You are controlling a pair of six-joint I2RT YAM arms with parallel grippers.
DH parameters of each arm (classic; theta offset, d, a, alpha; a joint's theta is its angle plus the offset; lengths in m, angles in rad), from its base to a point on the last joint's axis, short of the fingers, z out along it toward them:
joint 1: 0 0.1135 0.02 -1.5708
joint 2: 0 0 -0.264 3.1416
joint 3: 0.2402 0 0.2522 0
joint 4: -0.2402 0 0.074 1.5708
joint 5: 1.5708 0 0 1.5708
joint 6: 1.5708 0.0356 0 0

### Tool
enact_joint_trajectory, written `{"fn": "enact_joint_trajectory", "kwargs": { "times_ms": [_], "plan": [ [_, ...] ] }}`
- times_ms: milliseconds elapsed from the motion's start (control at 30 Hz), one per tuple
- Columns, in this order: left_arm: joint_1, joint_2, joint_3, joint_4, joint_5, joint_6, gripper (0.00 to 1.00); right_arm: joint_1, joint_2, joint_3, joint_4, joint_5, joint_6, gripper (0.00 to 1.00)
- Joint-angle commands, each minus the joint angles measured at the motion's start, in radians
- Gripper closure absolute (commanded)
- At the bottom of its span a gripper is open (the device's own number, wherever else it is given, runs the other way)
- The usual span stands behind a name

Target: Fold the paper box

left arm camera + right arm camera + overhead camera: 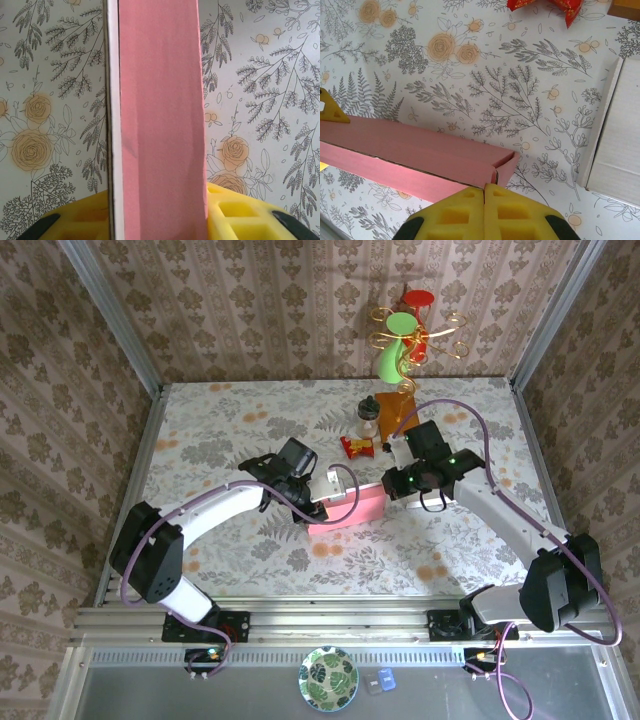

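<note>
Paper box [160, 120] cut off top and bottom, hiding gap between left fingers [218, 201]; white card [620, 135] cropped right.

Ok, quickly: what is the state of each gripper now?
Left gripper: closed on the paper box.
Right gripper: closed, at the box's edge; a grip cannot be told.

Orange block [393, 410] on floral tablecloth [220, 430], small bottle [369, 418] just beside the block, red packet [357, 447] near the block's front, white card [620, 130] near the block, gold wire stand [410, 340] with green and red cups behind the block, leaf-patterned plate [328, 678] well apart from the block, off the cloth
</note>
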Motion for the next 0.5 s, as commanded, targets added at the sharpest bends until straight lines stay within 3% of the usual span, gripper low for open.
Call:
{"fn": "enact_joint_trajectory", "kwargs": {
  "times_ms": [0,467],
  "plan": [
    [0.007,0.018,0.030,-0.039,0.021,0.028,0.65,0.011,0.005,0.016,-0.033,0.053,-0.010,0.96],
    [0.023,0.027,0.038,-0.030,0.023,-0.003,0.67,0.096,-0.032,-0.057,0.021,0.213,0.031,1.00]
  ]
}}
